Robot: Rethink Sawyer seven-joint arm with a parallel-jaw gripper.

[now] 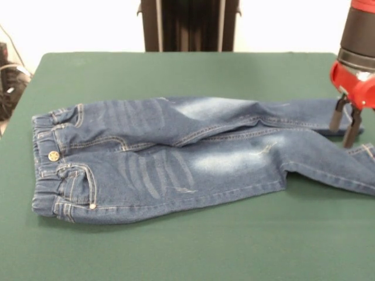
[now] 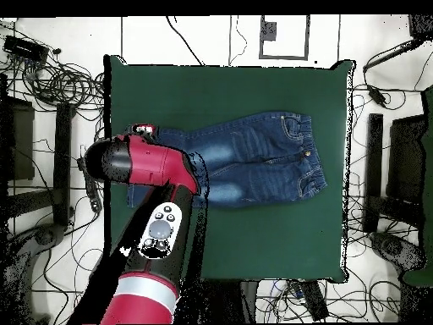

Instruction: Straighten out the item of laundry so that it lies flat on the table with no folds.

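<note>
You have the jeans (image 1: 176, 155) lying front side up on the table (image 1: 193, 246), spread across its middle. In the front view the waistband sits at the left, with the brass button (image 1: 53, 156) showing near its centre and a front pocket on each side of it. The two legs run away to the right. The far leg reaches to behind the gripper (image 1: 345, 122); the near leg goes out past the right edge of the picture, with a bend or step in its lower edge a little past the knee. A seam ridge runs between the legs, and the cloth there looks slightly rumpled. Pale faded patches mark both thighs.

In the overhead view the jeans (image 2: 245, 161) lie with the waistband toward the right side of the table (image 2: 254, 85) and the legs pointing left, where the arm (image 2: 148, 165) covers their ends.

The gripper hangs at the right of the front view, above the cuff end of the near leg. Its two dark fingers (image 1: 338, 114) are parted by a narrow gap, and you can see nothing pinched between them. Whether their tips touch the cloth at the cuff, you cannot tell.
</note>
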